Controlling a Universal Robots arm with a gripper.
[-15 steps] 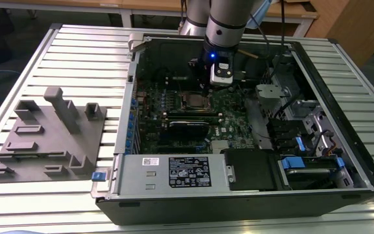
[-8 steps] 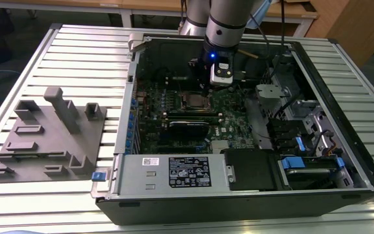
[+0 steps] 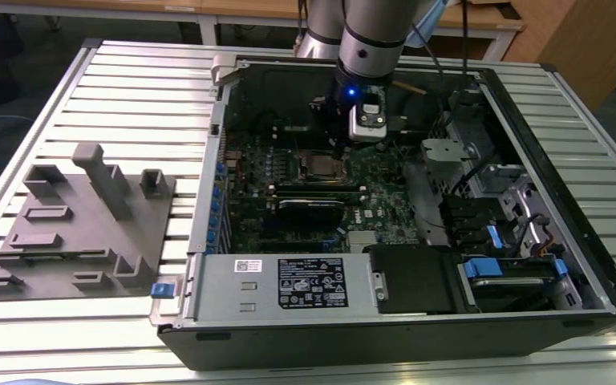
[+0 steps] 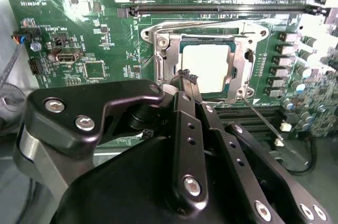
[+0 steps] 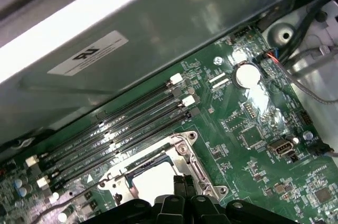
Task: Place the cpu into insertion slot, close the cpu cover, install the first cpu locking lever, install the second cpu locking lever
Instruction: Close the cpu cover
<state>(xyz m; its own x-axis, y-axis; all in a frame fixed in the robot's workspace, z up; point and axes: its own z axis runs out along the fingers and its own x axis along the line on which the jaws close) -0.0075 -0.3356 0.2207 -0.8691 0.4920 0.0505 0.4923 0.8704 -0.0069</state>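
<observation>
Exterior view, hand (image 3: 340, 151) near cpu (image 3: 319, 166), case (image 3: 394, 341) on slatted table (image 3: 126, 80)

arm (image 3: 375, 28): is reaching down steeply from the exterior view's top edge | wrist (image 3: 364, 72): is pointing straight down, blue light glowing | gripper (image 4: 188, 77): is hanging tips-down | fingers (image 4: 185, 109): are pressing together, tips meeting

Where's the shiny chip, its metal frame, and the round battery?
cpu (image 4: 206, 68): second wrist view, middle of top.
cpu cover (image 4: 238, 68): second wrist view, frame's side bar.
round battery (image 5: 247, 74): first wrist view, right of centre.
</observation>
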